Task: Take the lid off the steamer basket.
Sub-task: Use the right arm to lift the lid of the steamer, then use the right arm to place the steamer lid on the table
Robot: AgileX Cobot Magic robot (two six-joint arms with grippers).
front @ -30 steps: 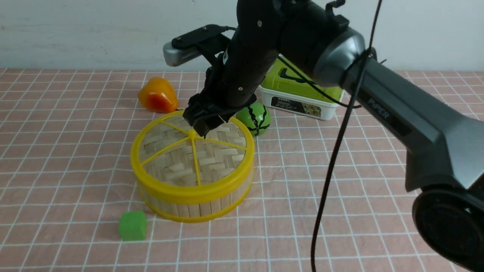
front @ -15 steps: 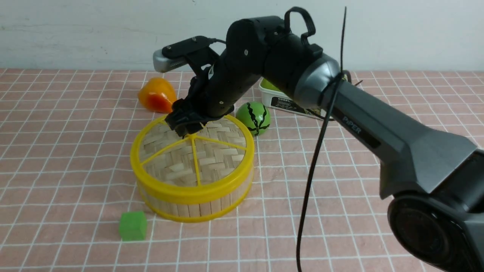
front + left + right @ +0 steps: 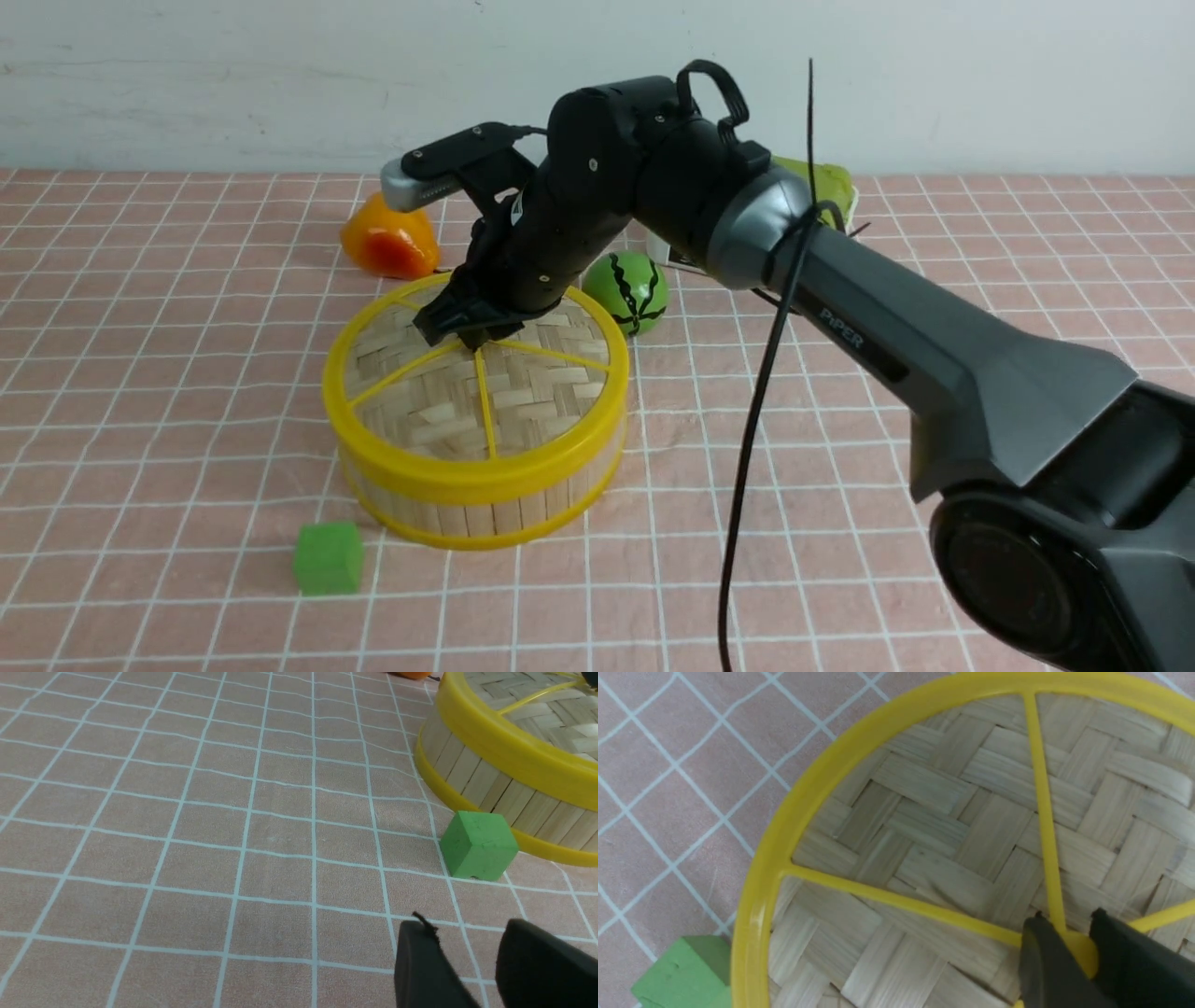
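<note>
Centrally in the front view, we find the lid (image 3: 523, 392) seated flat on the basket (image 3: 485, 509), rims flush all round. The right gripper (image 3: 464, 329) is planted on the lid's middle, hiding the knob.

Left wrist view: the left gripper (image 3: 465, 926) hangs over the cloth (image 3: 187, 858) near a green cube (image 3: 477, 844), its 2 fingers spread with nothing between them.

Right wrist view: the 2 fingers (image 3: 1045, 961) flank the knob (image 3: 1080, 952) and appear to pinch it from both sides.

We judge the grasp step complete or nearly so, with the lift not yet begun. The next move calls for a straight vertical raise under firm grip, lest the basket tip or drag along.
</note>
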